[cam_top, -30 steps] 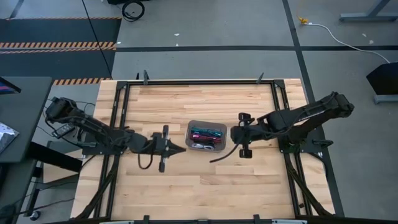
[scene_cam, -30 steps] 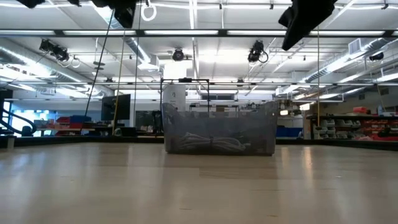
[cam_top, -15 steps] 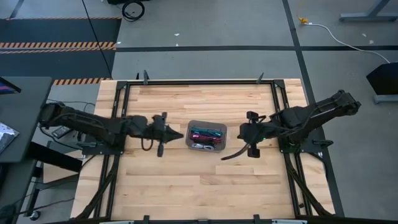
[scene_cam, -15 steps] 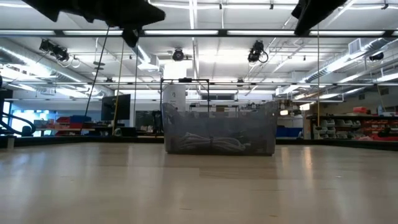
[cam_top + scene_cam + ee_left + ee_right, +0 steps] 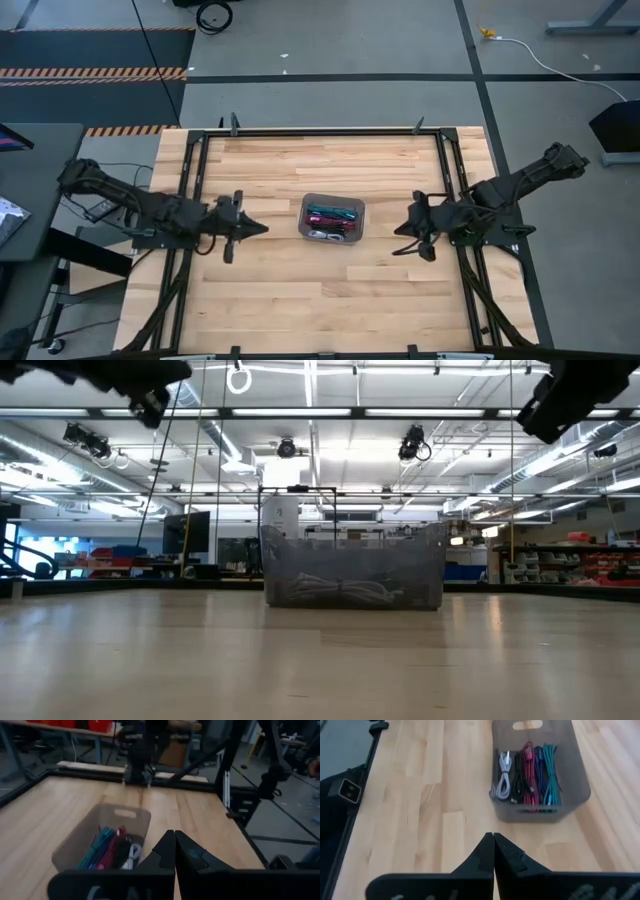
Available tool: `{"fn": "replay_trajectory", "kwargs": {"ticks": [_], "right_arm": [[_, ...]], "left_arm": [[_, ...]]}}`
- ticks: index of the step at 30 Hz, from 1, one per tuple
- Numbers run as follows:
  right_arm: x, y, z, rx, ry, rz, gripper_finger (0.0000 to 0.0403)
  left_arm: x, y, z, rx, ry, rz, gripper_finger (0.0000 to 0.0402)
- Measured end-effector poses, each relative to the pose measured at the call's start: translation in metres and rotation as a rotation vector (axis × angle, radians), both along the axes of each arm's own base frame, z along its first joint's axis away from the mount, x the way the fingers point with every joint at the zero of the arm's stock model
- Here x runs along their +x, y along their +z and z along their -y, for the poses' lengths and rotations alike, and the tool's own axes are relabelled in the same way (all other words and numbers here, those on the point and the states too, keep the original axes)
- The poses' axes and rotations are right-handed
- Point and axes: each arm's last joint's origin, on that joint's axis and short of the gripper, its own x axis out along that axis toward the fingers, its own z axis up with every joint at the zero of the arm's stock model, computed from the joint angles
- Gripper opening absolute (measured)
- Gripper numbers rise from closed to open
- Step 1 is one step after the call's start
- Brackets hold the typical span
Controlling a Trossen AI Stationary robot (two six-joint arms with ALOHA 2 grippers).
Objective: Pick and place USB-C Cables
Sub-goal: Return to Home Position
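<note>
The grey see-through tray (image 5: 333,217) stands at the table's middle. Several coiled USB-C cables lie side by side in it: silver-grey (image 5: 503,773), black (image 5: 517,776), dark red (image 5: 529,774), purple-blue (image 5: 538,766) and teal (image 5: 550,774). The tray also shows in the left wrist view (image 5: 125,815) and the low view (image 5: 353,572). My left gripper (image 5: 262,228) is shut and empty, in the air left of the tray. My right gripper (image 5: 399,229) is shut and empty, in the air right of the tray. Both point at the tray.
Bare wooden table top (image 5: 300,290) lies all around the tray. A black metal frame (image 5: 320,131) runs along the table's edges. The right arm's base (image 5: 145,750) shows beyond the tray in the left wrist view.
My left gripper has drawn back from the tray toward the table's left edge. My right gripper has drawn back from the tray toward the table's right edge. The tray and the cables in it have stayed where they were.
</note>
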Motion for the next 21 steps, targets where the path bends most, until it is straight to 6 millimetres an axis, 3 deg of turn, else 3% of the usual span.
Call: {"fn": "replay_trajectory", "kwargs": {"ticks": [8, 12, 21], "right_arm": [[-0.015, -0.011, 0.002, 0.064, 0.009, 0.129, 0.0004], [-0.021, -0.022, 0.005, 0.091, 0.011, 0.182, 0.0004], [-0.028, -0.052, 0.007, 0.148, 0.058, 0.292, 0.0004]], "left_arm": [[-0.022, -0.041, 0.007, -0.058, -0.008, 0.225, 0.0003], [-0.027, -0.055, 0.006, -0.069, -0.010, 0.243, 0.0003], [-0.028, -0.059, 0.006, -0.038, -0.004, 0.230, 0.0003]]}}
